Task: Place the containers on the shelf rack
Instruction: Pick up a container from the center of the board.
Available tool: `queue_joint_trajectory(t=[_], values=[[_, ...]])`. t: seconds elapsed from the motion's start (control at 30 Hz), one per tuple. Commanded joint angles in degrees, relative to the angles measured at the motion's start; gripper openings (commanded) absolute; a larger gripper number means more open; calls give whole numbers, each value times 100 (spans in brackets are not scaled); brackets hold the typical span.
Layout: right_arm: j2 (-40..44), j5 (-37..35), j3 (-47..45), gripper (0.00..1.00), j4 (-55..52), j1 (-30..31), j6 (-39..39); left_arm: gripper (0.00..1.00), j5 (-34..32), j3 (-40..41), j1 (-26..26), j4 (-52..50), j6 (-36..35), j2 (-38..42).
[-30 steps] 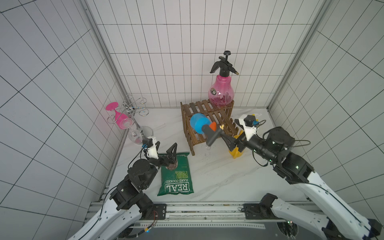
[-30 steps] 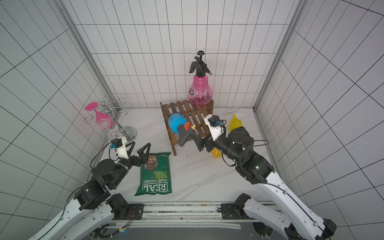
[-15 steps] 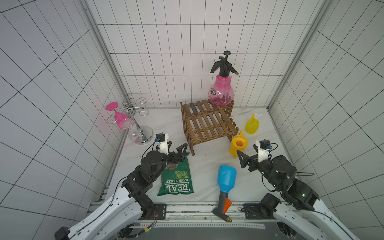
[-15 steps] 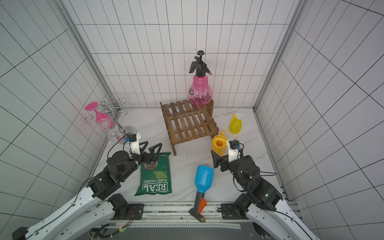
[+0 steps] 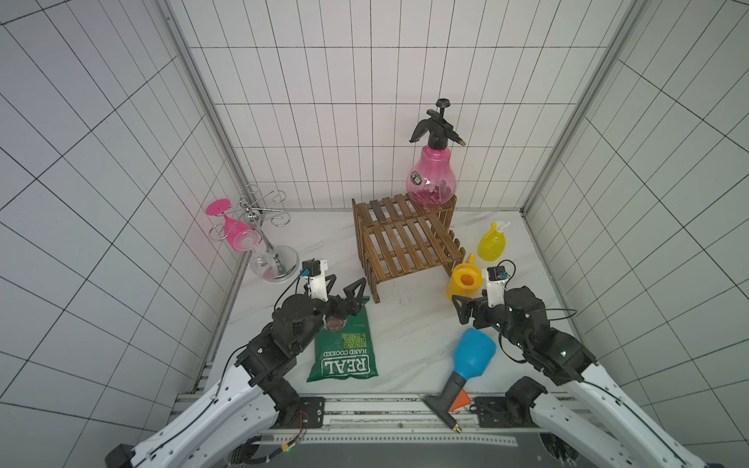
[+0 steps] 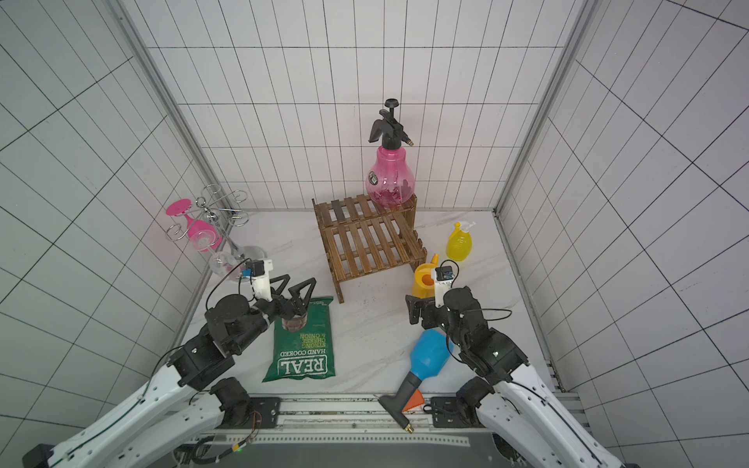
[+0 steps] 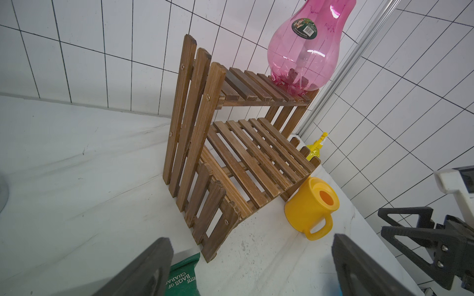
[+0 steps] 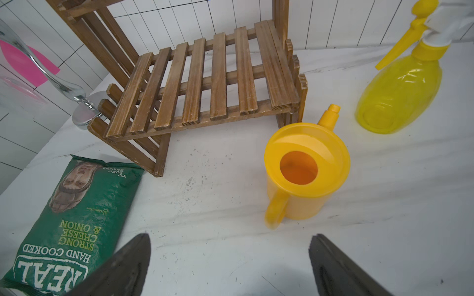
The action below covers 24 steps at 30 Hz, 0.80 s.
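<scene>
Blue sprayer now off shelf rack

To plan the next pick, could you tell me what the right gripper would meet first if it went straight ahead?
Probably the watering can, standing just ahead of the open right gripper; depth is unclear.

Rack: my landmark, a brown wooden slatted two-tier shelf rack, stepped and upright.
Pink: bulbous clear-pink plastic sprayer with black pump head, upright on the rack's upper tier, right end.
Can: yellow plastic watering can, upright, just beside the rack's front right leg.
Bottle: small yellow plastic spray bottle, upright, near the rack's right side.
Blue: I see the blue plastic sprayer with grey head and orange trigger lying on its side, well in front of the rack, head pointing away from it.
</scene>
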State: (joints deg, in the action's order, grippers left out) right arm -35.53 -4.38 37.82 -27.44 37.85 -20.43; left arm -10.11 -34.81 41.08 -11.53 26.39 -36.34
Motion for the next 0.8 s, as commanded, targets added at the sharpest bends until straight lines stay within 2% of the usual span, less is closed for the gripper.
queue_joint_trajectory(t=[0.0,0.1,0.23,0.47,0.53,0.63,0.77], values=[[56,597,222,99,-581,-444,-651,99,381,38,-26,179,-102,-20],[-75,1136,583,99,-1347,-1013,-1249,98,756,-2,-29,102,-143,-131],[-401,1753,1005,99,-2586,-1433,-2022,98,849,-16,-30,-89,-198,-117],[-902,1639,1403,99,-4666,-1453,-3617,98,864,259,-23,-88,-350,319],[-1211,1716,1349,99,-4920,-1405,-3914,98,853,365,-25,26,-394,414],[-1557,1462,1283,99,-4984,-1138,-4212,99,894,452,-28,123,-431,500],[-1695,1618,686,99,-3829,-869,-4671,99,994,455,-30,79,-459,572]])
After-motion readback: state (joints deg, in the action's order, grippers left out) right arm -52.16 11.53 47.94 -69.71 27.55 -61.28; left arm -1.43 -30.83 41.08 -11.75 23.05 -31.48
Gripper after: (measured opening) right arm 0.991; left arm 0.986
